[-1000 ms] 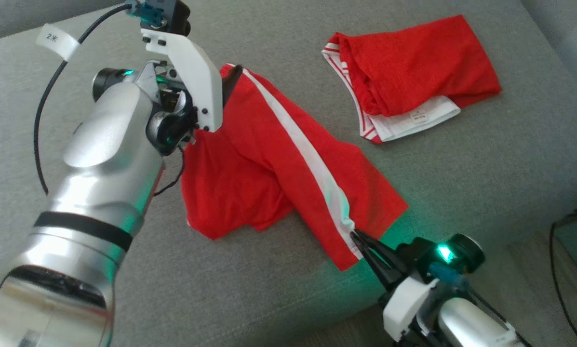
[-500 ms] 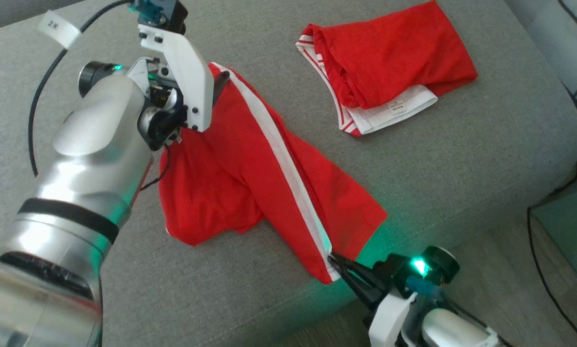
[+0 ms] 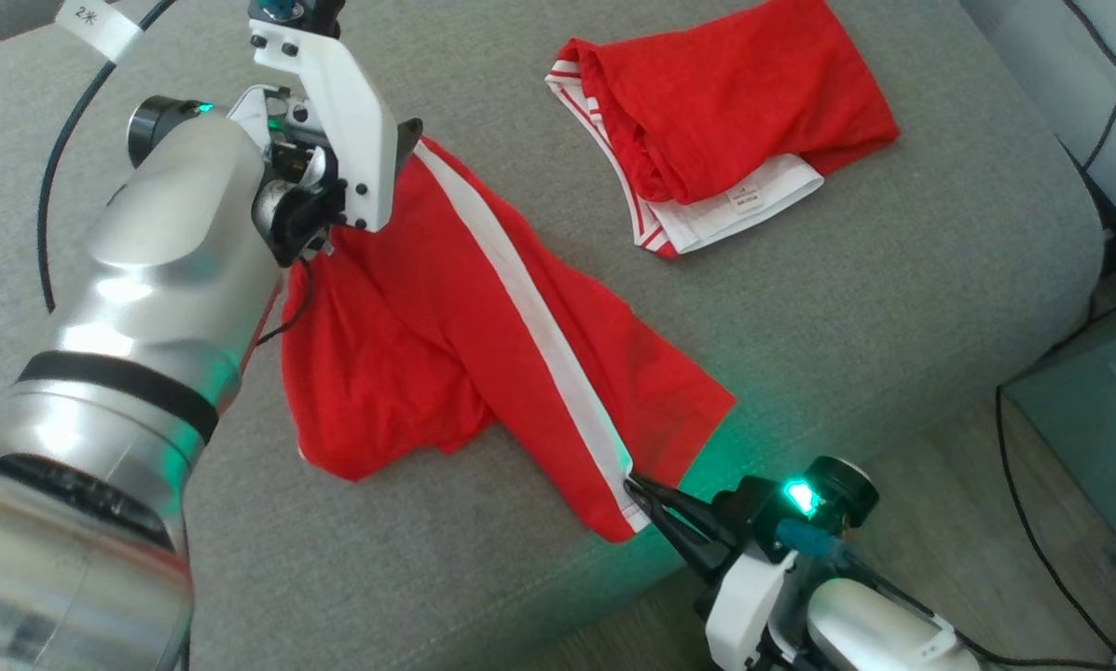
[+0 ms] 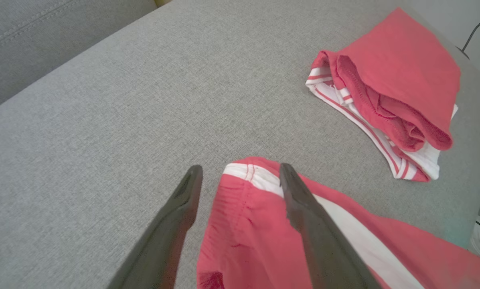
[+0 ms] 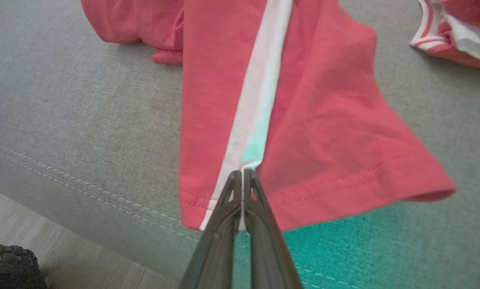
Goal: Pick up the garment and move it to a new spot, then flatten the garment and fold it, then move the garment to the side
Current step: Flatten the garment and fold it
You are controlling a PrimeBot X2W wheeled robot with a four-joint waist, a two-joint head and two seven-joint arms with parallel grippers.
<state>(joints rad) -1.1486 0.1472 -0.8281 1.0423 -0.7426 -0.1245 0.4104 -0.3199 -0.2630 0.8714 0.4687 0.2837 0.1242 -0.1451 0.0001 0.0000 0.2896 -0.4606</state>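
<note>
stage: flattening, by my reading | red shorts (image 3: 483,317): on grey cushion (image 3: 893,280), left of the folded red garment (image 3: 725,121) and nearer the robot; one leg bunched | right gripper (image 5: 243,171): clamped on hem at white stripe | left gripper (image 4: 240,167): fingers spread astride waistband corner, gripping nothing | to do: smooth, fold, move aside

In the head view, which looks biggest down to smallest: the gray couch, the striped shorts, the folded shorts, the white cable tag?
1. gray couch
2. striped shorts
3. folded shorts, though they lie farther off, so that gap is unsure
4. white cable tag
</note>
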